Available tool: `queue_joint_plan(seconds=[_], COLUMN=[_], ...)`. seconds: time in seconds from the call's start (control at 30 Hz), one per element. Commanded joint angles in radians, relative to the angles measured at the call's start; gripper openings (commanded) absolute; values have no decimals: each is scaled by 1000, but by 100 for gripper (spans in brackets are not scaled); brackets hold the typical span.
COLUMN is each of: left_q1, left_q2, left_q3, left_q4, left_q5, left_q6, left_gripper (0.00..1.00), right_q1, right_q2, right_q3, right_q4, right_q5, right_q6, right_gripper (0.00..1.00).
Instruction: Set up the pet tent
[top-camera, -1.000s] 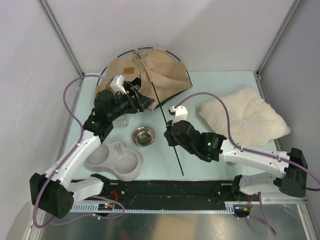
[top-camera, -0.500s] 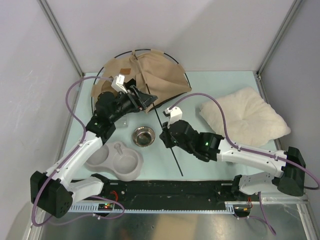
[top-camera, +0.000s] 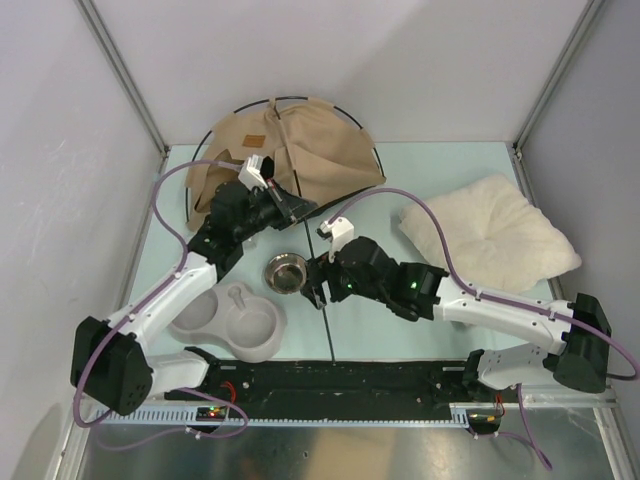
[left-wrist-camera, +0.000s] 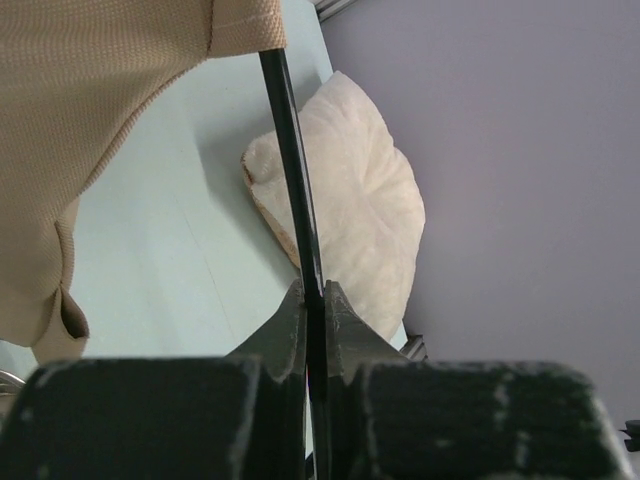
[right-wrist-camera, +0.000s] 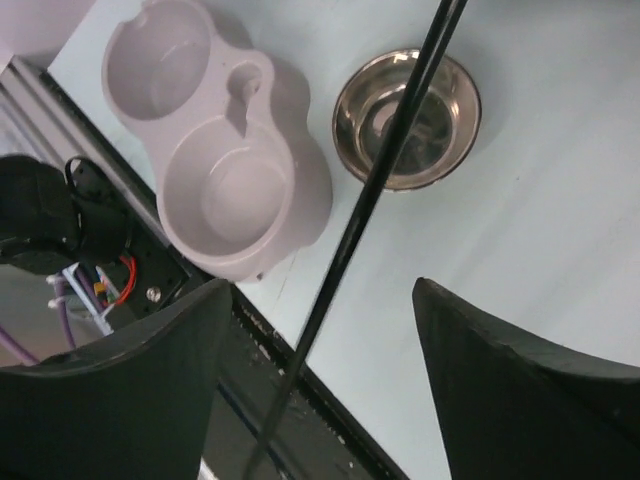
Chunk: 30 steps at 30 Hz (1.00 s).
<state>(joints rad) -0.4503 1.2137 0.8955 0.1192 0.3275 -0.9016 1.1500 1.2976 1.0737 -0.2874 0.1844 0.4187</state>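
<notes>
Left hand tight on pole (thin, black)

A pale mint-green surface fills the middle of the top view, boxed in by plain, matte grey-white panels: a back wall, a left wall and a right wall. Slim aluminium posts run diagonally at the upper left and upper right where the panels meet. A black rail lines the near edge, with a brushed metal sheet along the bottom of the frame. The light is even and the shadows soft.
</notes>
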Motion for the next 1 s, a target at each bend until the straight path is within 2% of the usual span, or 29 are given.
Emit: queue_joint_plan(seconds=[0.0,0.1,0.2,0.33,0.5,0.73,0.8,0.87,0.93,0.97], left_q1=[-7,-7,-7,-7,-7,-7,-7,-7,-7,-7], left_q2=[4,11,21,31,35,38,40,42,43,42], left_q3=[46,56,71,82,85,97,100,103,104,104], left_q4=[58,59,59,58,59,59,59,58,59,59], left_q5=[10,2,2,6,10,12,14,16,18,18], left_q6=[-1,-8,-9,-11,-14,-15,-16,-16,-14,-13], left_gripper=[0,0,0,0,0,0,0,0,0,2], right_q1=[-41,-66,-75,-85,-77,-78,-81,-82,-83,-83], right_q2=[-37,-37,-42,-79,-68,-45,-34,-27,-27,-29], right_q3=[42,43,26,-24,-48,-52,-52,-53,-54,-54], right_q4=[-66,-114,-140,-111,-107,-117,-116,-118,-119,-119], right_q5=[-175,-283,-332,-431,-489,-468,-471,-460,-440,-433], right_q6=[-35,-42,-50,-44,-30,-17,-14,-13,-8,-5], right_gripper=[84,87,85,76,56,48,40,26,8,4])
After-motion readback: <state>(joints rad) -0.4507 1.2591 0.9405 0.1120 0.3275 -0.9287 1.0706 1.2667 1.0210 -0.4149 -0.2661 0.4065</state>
